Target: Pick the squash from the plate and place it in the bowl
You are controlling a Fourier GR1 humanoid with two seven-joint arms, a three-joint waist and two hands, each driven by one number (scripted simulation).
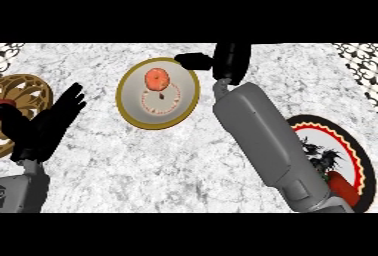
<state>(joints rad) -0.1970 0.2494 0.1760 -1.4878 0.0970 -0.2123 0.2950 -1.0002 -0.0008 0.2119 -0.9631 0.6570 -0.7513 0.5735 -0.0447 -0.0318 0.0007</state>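
We see the squash (pixel 157 78) lying in the gold-rimmed bowl (pixel 133 112), well apart from the patterned plate (pixel 359 150), our right hand (pixel 230 60) released and empty just beside the rim, our left hand (pixel 53 120) resting open, so we judge the placing met, with only a clean withdrawal past the rim left.

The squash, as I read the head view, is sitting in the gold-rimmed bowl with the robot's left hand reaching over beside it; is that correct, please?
Not quite: the hand is wrong. The squash does sit in the gold-rimmed bowl, but in the head view the right hand is the one reaching over beside it, at the bowl's upper right edge. The left hand rests open near the left edge.
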